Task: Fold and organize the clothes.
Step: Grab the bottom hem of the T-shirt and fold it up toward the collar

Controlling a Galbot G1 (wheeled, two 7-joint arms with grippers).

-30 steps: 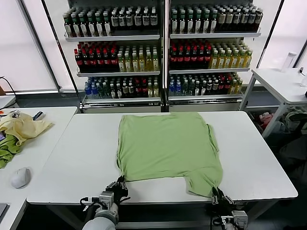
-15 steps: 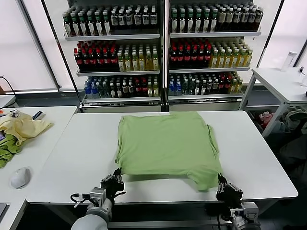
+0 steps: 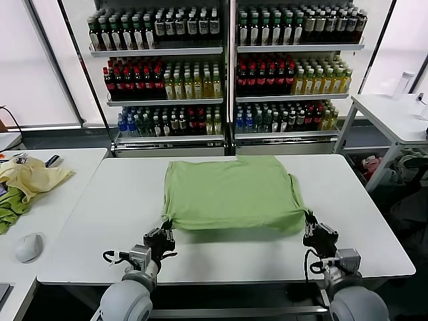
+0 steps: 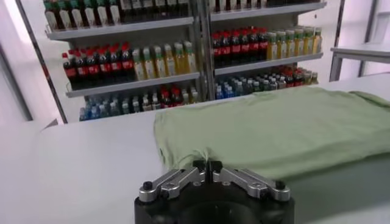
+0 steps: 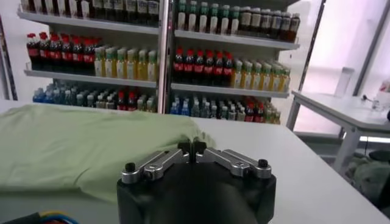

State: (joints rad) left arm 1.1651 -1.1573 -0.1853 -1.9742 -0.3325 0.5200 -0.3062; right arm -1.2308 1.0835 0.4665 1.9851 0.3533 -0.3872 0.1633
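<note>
The light sage-green T-shirt lies on the white table, its near edge lifted and carried back over the rest. My left gripper is shut on the shirt's near left corner, seen in the left wrist view with the shirt spreading beyond it. My right gripper is shut on the near right corner, seen in the right wrist view with the shirt beside it. The printed patch is hidden.
A pale yellow cloth and a darker green cloth lie on the left side table with a white mouse. Drink shelves stand behind. Another white table is at right.
Both grippers have moved away from me, up and over the table, carrying the shirt's near edge back. The shirt now looks shorter front to back.
</note>
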